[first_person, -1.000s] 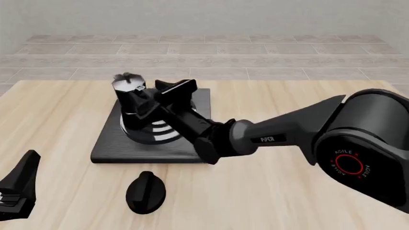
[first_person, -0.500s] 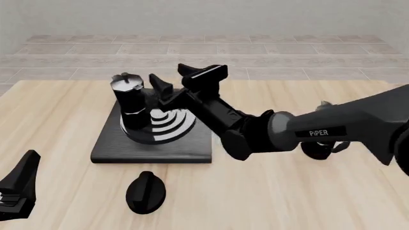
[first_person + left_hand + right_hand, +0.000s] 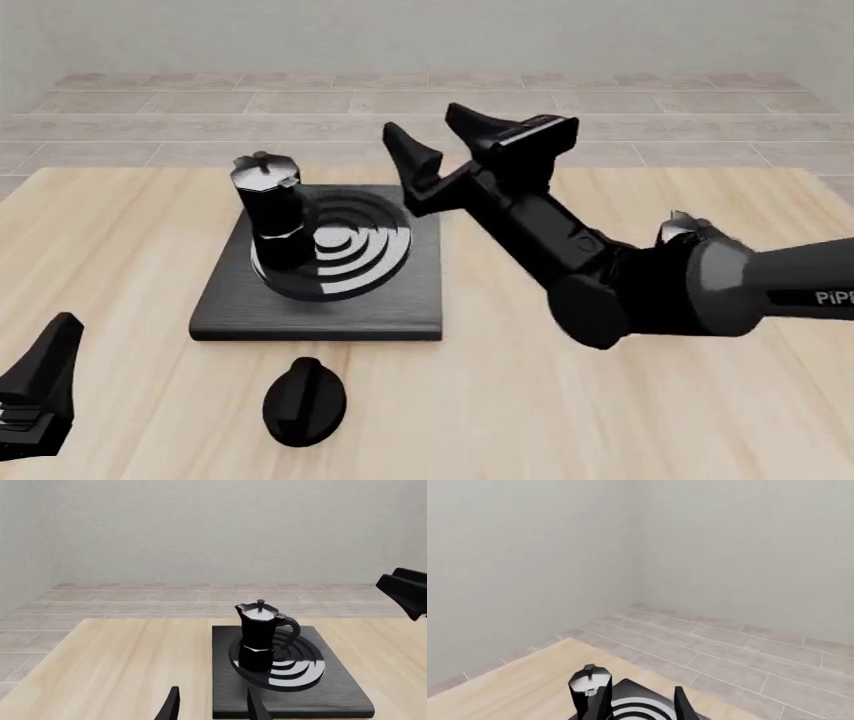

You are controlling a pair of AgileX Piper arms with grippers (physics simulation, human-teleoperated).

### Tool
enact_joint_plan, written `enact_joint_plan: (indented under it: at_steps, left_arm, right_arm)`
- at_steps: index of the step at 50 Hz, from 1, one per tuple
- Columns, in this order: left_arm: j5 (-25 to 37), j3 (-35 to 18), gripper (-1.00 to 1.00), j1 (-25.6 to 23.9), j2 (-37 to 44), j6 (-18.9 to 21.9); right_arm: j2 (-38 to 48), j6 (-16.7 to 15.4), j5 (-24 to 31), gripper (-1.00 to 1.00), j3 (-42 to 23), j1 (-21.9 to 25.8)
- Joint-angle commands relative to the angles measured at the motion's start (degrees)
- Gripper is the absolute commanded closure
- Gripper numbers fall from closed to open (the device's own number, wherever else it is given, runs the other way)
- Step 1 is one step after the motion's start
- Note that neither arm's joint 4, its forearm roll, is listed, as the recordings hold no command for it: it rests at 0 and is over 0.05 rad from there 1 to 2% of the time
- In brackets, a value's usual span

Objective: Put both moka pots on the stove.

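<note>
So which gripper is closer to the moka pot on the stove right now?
Right. The right gripper is open, raised well to the right of the moka pot on the stove. The left gripper sits low at the table's near left edge.

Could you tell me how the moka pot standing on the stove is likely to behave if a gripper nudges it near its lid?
The moka pot looks tall and narrow with a waisted middle, so a high push would probably tip it rather than slide it. Its side handle may shift its balance slightly. It looks rigid, and its faceted body probably would not roll far across the stove.
</note>
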Motion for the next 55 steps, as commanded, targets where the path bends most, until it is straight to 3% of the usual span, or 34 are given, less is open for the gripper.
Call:
enact_joint_plan:
  at_steps: [1, 5, 6, 14, 20, 22, 25, 37, 42, 55]
  left_arm:
    - [-0.02, 0.01, -1.00, -0.02, 0.01, -0.01]
    - [0.08, -0.06, -1.00, -0.02, -0.02, -0.01]
    - [0.02, 0.00, -1.00, -0.02, -0.01, -0.01]
    - [0.00, 0.02, -1.00, -0.02, 0.00, -0.01]
    - [-0.08, 0.09, -1.00, -0.02, 0.00, 0.01]
    - [-0.01, 0.03, -1.00, -0.02, -0.02, 0.01]
    - [-0.06, 0.09, -1.00, -0.02, -0.01, 0.01]
    - [0.09, -0.05, -1.00, -0.02, -0.04, 0.02]
    - [-0.03, 0.07, -1.00, -0.02, -0.03, 0.01]
    - [0.00, 0.04, -1.00, -0.03, -0.04, 0.02]
  right_arm:
    - [-8.41, 1.54, -1.56, -1.00, 8.00, -5.32]
    - [-12.37, 0.51, -3.11, -1.00, 12.24, -7.88]
    - [-13.38, 2.38, -1.86, -1.00, 12.80, -9.22]
    - [-19.40, 2.37, -1.57, -1.00, 17.84, -14.39]
    - [-28.12, 3.12, 2.94, -1.00, 21.01, -17.40]
    - [-30.66, 1.24, 1.52, -1.00, 23.19, -17.84]
    - [-31.24, 3.44, 4.03, -1.00, 23.02, -21.01]
    - [-37.80, 2.07, 5.83, -1.00, 28.80, -23.12]
    - [-41.53, 2.90, 9.56, -1.00, 30.11, -26.54]
    - [-52.47, -0.56, 21.54, -1.00, 32.25, -30.42]
